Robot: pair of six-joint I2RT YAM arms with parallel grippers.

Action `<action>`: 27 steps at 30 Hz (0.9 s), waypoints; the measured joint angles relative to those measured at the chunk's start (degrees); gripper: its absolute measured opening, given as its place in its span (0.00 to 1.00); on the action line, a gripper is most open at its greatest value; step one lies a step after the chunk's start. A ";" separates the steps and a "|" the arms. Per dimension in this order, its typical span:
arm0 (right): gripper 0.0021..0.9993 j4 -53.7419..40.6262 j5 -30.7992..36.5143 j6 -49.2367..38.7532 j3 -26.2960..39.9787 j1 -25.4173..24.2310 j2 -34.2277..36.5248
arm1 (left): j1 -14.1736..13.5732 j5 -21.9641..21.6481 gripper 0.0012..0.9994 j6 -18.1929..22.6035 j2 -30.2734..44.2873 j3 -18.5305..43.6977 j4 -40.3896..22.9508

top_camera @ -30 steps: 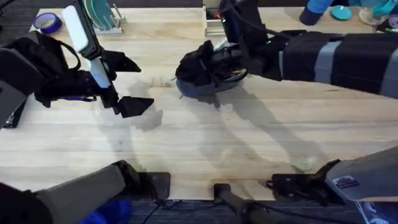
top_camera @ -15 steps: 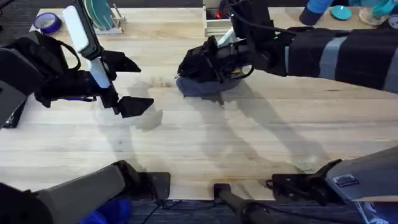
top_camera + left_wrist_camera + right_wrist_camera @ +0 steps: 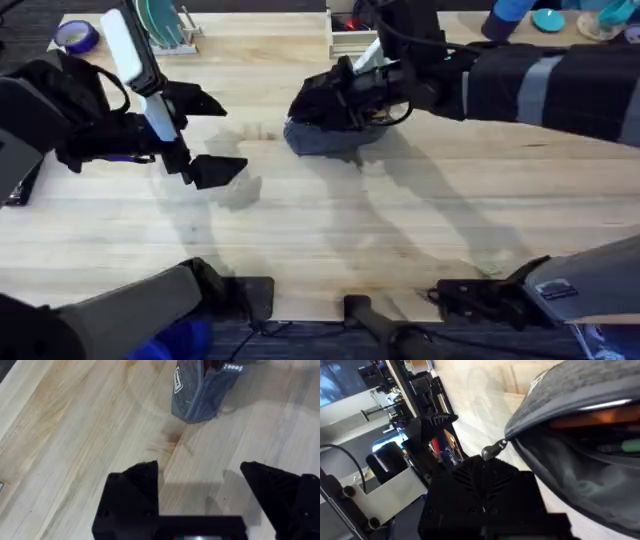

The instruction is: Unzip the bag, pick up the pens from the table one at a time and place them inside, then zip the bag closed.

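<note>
Right arm working at the bag's zipper.
Right fingers pinch the zipper pull of the bag; left fingers, spread wide, empty, hover near the bag.

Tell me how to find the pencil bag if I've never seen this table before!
Start at the big light wooden table and look toward its far side, near the middle. There the right gripper is down on a soft blue-grey fabric bag. It is the only cloth thing there, with something orange inside its open top.
</note>
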 joint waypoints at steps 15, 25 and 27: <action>0.03 0.00 -0.20 -0.41 -0.02 0.00 0.00 | 0.00 4.69 1.00 0.13 2.97 -0.02 0.00; 0.03 0.02 -0.20 -0.41 -0.02 0.00 0.00 | -1.84 12.66 1.00 9.09 16.55 -0.09 4.41; 0.03 0.02 -0.20 -0.41 -0.04 0.00 0.00 | -3.80 13.09 1.00 9.88 17.75 -0.11 5.96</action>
